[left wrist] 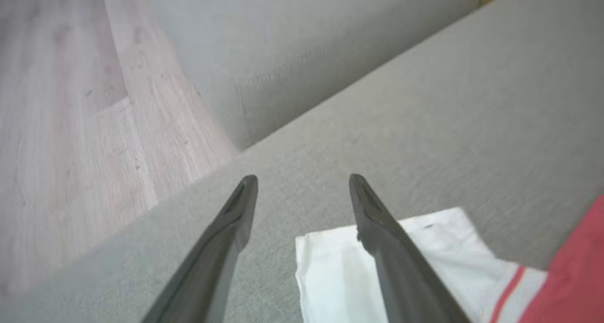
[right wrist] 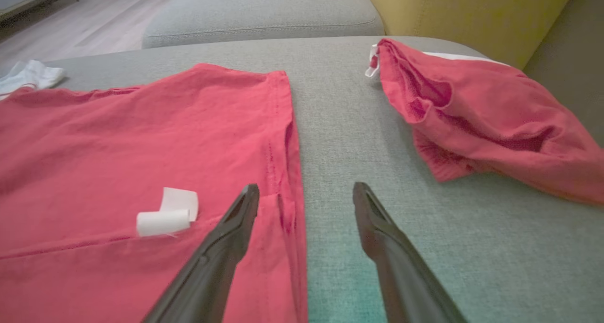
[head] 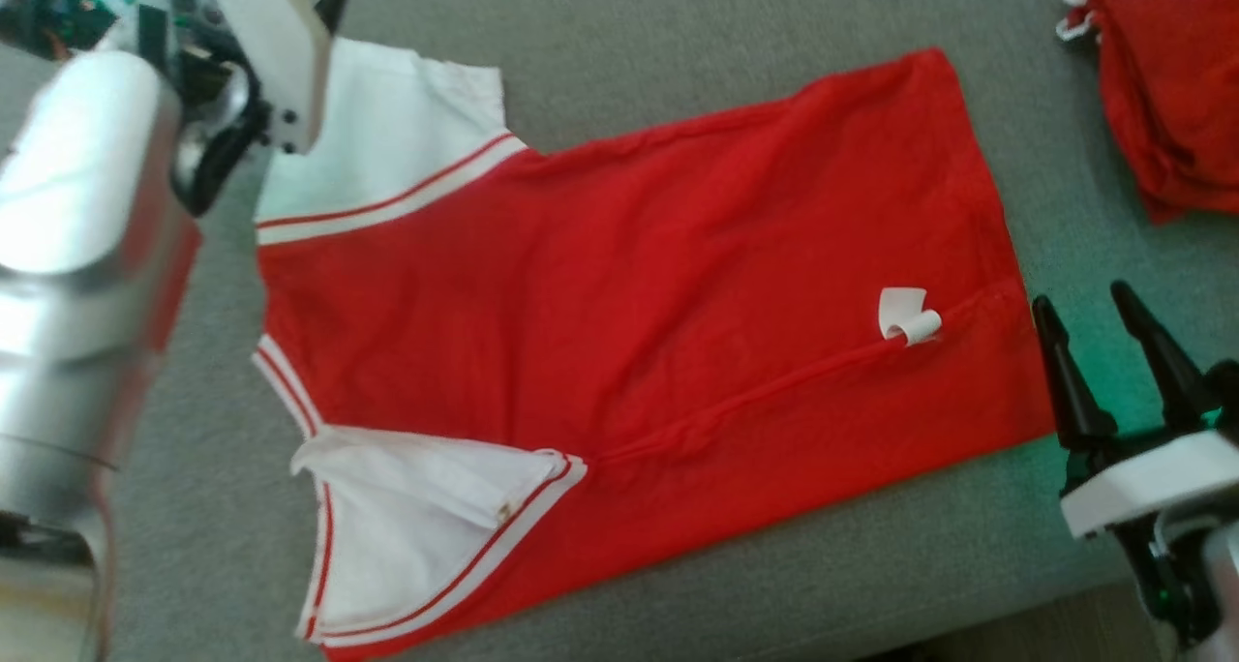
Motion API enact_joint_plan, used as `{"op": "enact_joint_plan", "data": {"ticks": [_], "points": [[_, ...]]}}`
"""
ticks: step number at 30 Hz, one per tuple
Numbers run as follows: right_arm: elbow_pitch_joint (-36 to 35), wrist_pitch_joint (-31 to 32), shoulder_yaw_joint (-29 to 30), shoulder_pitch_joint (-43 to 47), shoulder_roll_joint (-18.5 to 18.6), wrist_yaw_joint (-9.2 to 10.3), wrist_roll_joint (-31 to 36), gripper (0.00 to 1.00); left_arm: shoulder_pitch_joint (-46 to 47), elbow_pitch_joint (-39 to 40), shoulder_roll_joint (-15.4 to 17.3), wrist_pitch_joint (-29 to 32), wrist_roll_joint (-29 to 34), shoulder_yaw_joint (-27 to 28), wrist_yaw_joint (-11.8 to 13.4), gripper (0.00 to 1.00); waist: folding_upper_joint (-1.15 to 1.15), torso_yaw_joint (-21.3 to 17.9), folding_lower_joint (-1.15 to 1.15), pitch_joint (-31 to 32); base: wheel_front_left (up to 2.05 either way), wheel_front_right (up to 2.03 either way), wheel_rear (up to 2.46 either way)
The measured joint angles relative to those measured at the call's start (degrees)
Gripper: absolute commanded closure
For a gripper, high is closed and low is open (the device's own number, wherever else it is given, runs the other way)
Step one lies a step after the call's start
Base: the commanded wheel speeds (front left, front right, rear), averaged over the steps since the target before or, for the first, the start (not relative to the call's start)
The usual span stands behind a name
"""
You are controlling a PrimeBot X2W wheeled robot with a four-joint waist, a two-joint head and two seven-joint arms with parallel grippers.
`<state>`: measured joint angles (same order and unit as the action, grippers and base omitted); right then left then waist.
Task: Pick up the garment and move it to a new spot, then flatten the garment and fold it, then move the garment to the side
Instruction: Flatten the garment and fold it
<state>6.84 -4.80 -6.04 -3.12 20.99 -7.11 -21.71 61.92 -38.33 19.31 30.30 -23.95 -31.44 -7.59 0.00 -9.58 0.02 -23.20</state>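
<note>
- Garment [head: 629, 285] lies flat on grey cushion [head: 678, 14]; left fingers [left wrist: 373, 214] wide over its white sleeve [left wrist: 330, 276], right fingers [right wrist: 236, 224] wide at hem, both empty
- Risk: pinching one layer only drags it, rumples the spread
- Right side could snag second red garment [right wrist: 472, 120] nearby

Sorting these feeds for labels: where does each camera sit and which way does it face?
Head: on the head, looking down at the shirt on the sofa; left arm and right gripper show.
Left wrist: on that wrist, looking along the open left gripper, over a sleeve, toward the floor.
Right wrist: on that wrist, looking along the open right gripper, over the hem, toward a second garment.
Head and right wrist share the tag.
</note>
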Motion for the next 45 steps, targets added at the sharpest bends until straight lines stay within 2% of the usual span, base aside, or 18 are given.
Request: {"op": "enact_joint_plan", "data": {"ticks": [3, 8, 15, 25, 26, 27, 28, 35, 42, 45], "points": [[0.6, -0.4, -0.2, -1.3, 0.5, 0.0, -0.1, 0.0, 1.1, -3.8, 1.9, 4.0, -1.1, -2.5, 0.0, 0.0, 0.0, -1.0, 0.0, -1.9, 0.0, 0.0, 0.0], [1.6, -0.9, -0.7, -2.3, 0.5, 0.0, -0.1, 0.0, 1.3, -6.7, 4.3, 5.5, -3.4, -4.2, 0.0, 0.0, 0.0, -2.0, -0.01, -3.4, 0.0, 0.0, 0.0], [2.4, -1.3, -0.7, -2.5, 0.3, 0.0, -0.1, 0.0, 1.3, -6.0, 5.0, 4.7, -8.2, -6.5, 0.0, 0.0, 0.0, -1.6, -0.02, -3.8, 0.0, 0.0, 0.0], [2.5, -1.3, -0.7, -4.4, 0.4, 0.0, -0.1, 0.0, 2.7, -6.0, 5.1, 2.9, -10.0, -9.8, 0.0, 0.0, 0.0, -2.5, -0.02, -4.3, 0.0, 0.0, 0.0], [2.5, -1.3, -0.6, -4.4, 0.4, 0.0, -0.1, 0.0, 2.7, -6.0, 5.1, 2.9, -10.2, -10.0, 0.0, 0.12, 0.0, -2.5, -0.02, -4.3, 0.0, 0.0, 0.0], [2.5, -1.3, -0.6, -4.4, 0.4, 0.0, -0.1, 0.0, 2.8, -6.0, 5.2, 2.9, -10.5, -10.3, 0.0, 0.76, 0.0, -2.6, -0.02, -4.3, 0.0, 0.0, 0.0], [2.5, -1.3, -0.6, -4.4, 0.4, 0.0, -0.1, 0.0, 2.8, -6.0, 5.2, 2.9, -10.8, -10.8, 0.0, 1.0, 0.0, -2.6, -0.02, -4.4, 0.0, 0.0, 0.0], [2.1, 2.0, -3.3, -7.2, 2.2, 0.0, -2.1, 0.0, 3.5, -5.5, 5.7, 0.5, -10.9, -13.3, 0.0, 1.0, 0.0, -2.2, -0.02, -4.6, 0.0, 0.0, 0.0], [5.5, 15.0, -9.9, -24.6, 6.5, 0.0, -6.2, 0.0, 4.9, -3.8, 5.9, -2.5, -10.9, -15.9, 0.0, 1.0, 0.0, -1.1, -0.02, -4.6, 0.0, 0.0, 0.0], [8.3, 18.4, -12.2, -29.4, 6.8, 0.0, -7.5, 0.0, 5.4, -3.4, 5.8, -2.8, -11.3, -17.0, 0.0, 1.0, 0.0, -0.6, -0.02, -4.6, 0.0, 0.0, 0.0]]}}
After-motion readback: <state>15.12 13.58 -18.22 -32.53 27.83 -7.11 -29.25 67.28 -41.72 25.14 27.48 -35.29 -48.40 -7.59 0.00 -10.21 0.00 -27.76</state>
